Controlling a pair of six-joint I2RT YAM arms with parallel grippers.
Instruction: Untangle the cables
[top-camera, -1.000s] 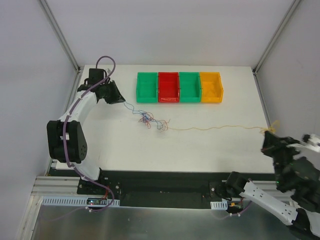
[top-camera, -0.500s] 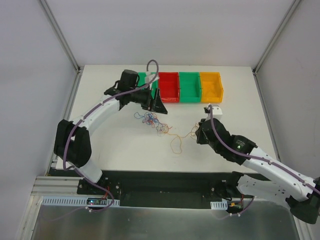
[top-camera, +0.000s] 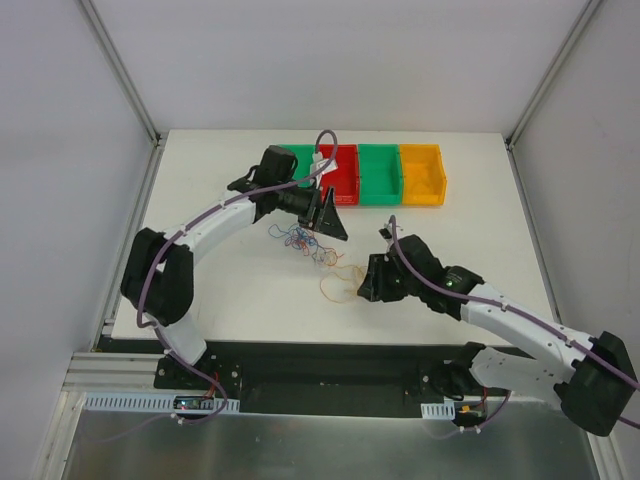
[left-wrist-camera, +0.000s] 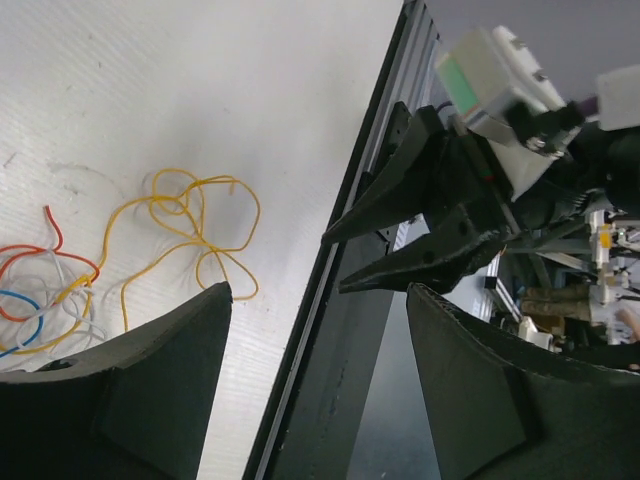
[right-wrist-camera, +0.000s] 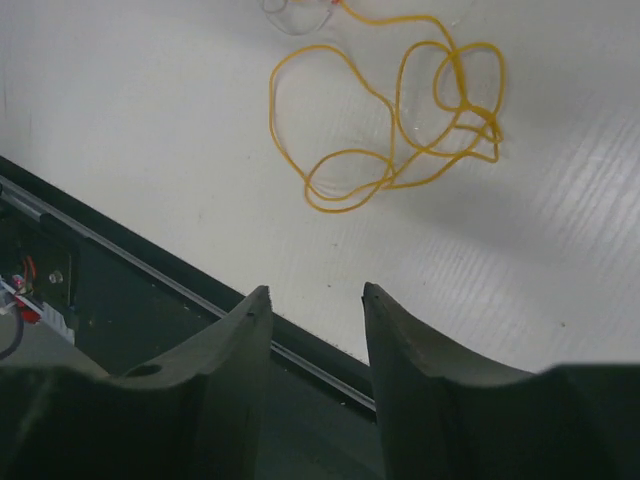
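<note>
When I inspected this moment remotely, the cables (top-camera: 303, 240) lay on the white table (top-camera: 215, 290) near its middle, in front of the row of bins (top-camera: 380, 200). Red, blue and pale strands formed a small knot. An orange wire (top-camera: 338, 287) trailed from it toward the near edge in loose, overlapping loops, flat on the surface. The left wrist view showed that wire running into the red and blue curls at one end; I could not tell how tightly it was caught there.

I found the left fingers (top-camera: 330, 218) just beyond the knot on the bin side, spread wide, with nothing between them and no strand touching them. I found the right fingers (top-camera: 368, 285) just beside the orange loops, on the right. They were parted by a moderate gap and held nothing; their wrist view showed the loops lying clear of both tips.

Behind the cables, the bins stood side by side in green, red, green and orange, and the left arm crossed in front of the leftmost one.
</note>
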